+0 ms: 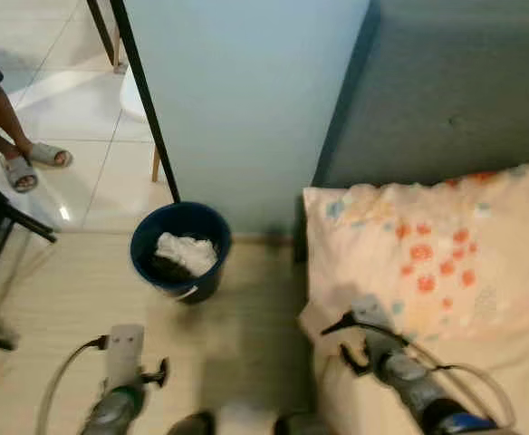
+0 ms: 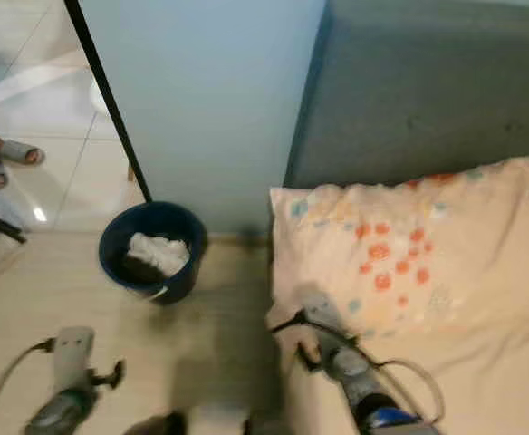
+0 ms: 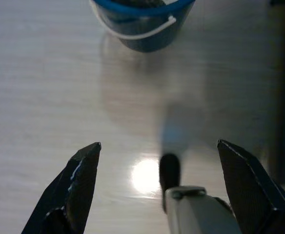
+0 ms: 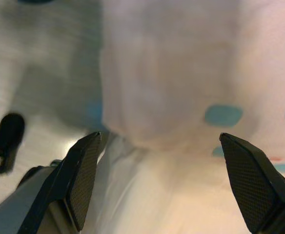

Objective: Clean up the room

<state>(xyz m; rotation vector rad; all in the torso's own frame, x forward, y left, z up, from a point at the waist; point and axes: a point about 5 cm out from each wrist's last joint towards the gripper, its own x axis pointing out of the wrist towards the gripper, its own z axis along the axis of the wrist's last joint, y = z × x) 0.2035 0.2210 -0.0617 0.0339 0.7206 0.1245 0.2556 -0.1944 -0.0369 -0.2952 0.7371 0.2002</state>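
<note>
Floral pillow (image 1: 432,258) lies at the head of the bed, against the grey headboard (image 1: 446,91). Just off its near corner hovers the right gripper (image 4: 157,161), fingers spread wide and empty. Beyond that same corner, on the wood floor (image 1: 237,344), stands a blue bucket (image 1: 180,251) holding white crumpled material. The left gripper (image 3: 157,175), also wide open, hangs over the floor short of the bucket.

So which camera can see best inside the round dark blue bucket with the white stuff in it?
The left eye view: it looks down into the round dark blue bucket, showing crumpled white material inside. The right eye view shows nearly the same. The left wrist view catches just its near wall, white handle, rim and a sliver of the contents.
</note>
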